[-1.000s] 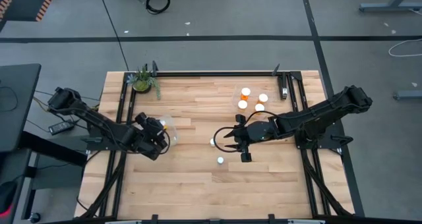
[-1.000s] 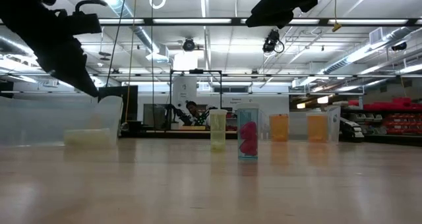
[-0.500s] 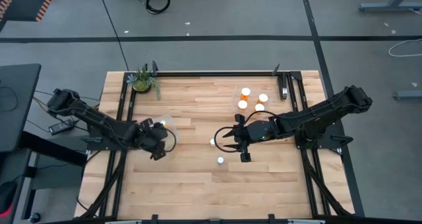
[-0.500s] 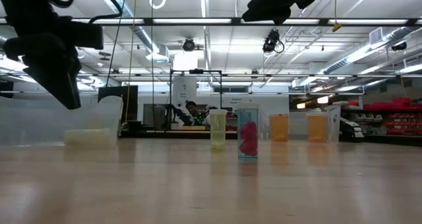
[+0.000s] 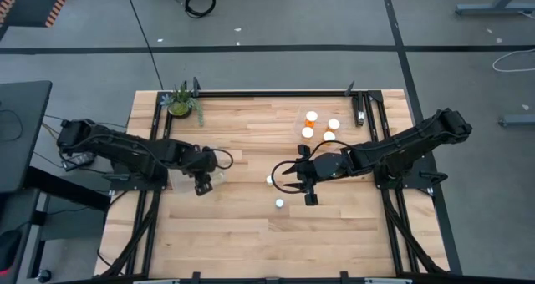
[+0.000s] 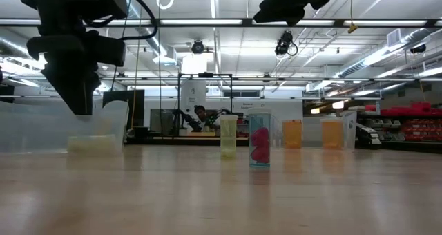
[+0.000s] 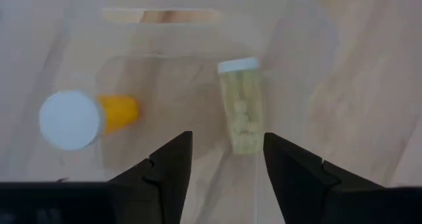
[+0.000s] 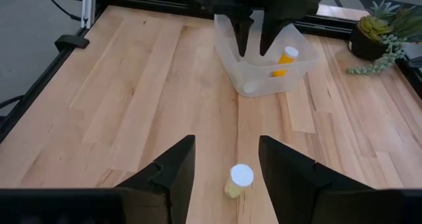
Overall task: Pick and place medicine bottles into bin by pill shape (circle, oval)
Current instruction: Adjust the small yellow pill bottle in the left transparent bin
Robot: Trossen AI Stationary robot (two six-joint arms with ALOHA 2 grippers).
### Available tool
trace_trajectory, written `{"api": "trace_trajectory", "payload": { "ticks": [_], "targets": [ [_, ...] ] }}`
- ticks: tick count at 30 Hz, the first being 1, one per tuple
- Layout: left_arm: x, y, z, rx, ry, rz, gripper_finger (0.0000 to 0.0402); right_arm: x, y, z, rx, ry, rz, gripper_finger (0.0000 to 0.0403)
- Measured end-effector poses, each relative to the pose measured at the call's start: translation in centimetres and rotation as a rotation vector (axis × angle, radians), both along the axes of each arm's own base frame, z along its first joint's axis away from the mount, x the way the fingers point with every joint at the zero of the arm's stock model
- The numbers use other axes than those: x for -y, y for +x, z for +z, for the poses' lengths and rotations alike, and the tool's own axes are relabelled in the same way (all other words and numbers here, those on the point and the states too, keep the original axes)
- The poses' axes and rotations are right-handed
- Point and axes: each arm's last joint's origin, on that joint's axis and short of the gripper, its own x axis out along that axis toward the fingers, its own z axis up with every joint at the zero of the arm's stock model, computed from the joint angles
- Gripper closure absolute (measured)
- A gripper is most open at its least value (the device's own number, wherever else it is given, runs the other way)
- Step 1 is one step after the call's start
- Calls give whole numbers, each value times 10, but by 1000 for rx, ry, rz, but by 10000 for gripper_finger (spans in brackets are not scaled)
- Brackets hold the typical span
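Note:
A clear bin [image 7: 198,66] on the table's left holds two lying medicine bottles: an orange one with a white cap [image 7: 86,117] and a pale one with yellowish pills [image 7: 242,105]. My left gripper [image 7: 227,178] hangs open above the bin [image 5: 213,169], pointing down, with nothing between its fingers. At mid-table my right gripper [image 8: 227,174] stands open. A white-capped, yellowish bottle [image 8: 239,180] stands upright just ahead of its fingertips and is not touched; it also shows from above [image 5: 269,180]. Another bottle with pink pills [image 6: 259,139] stands nearer the front edge [image 5: 279,204].
Several orange bottles with white caps [image 5: 321,127] stand grouped toward the far right. A small potted green plant [image 5: 181,102] sits at the far left corner. A black frame [image 5: 276,93] runs along the table's edges. Bare wood lies along the near side.
My left arm has lowered a little, and its gripper has tipped from a slant to pointing almost straight down over the bin. The right arm and all bottles have kept still.

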Motion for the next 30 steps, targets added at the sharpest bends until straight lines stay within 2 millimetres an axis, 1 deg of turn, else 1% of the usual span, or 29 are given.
{"api": "trace_trajectory", "payload": {
  "ticks": [7, 11, 14, 19, 26, 30],
  "targets": [
    [10, 3, -8, -47, 51, -151, 229, 0, 0, 0, 0, -1, 1, 228],
    [16, 6, -18, -101, 133, -263, 236, 0, 0, 0, -1, -1, 1, 228],
    [17, 8, -22, -120, 152, -260, 236, 0, 0, 0, -1, -1, 1, 228],
    [17, 9, -23, -112, 131, -215, 237, 0, 0, 0, 0, -1, 1, 228],
    [18, 11, -22, -94, 127, -214, 251, 0, 0, 0, -1, 0, 1, 228],
    [17, 9, -22, -105, 111, -184, 261, 0, 0, 0, 0, -3, 2, 228]
  ]
}}
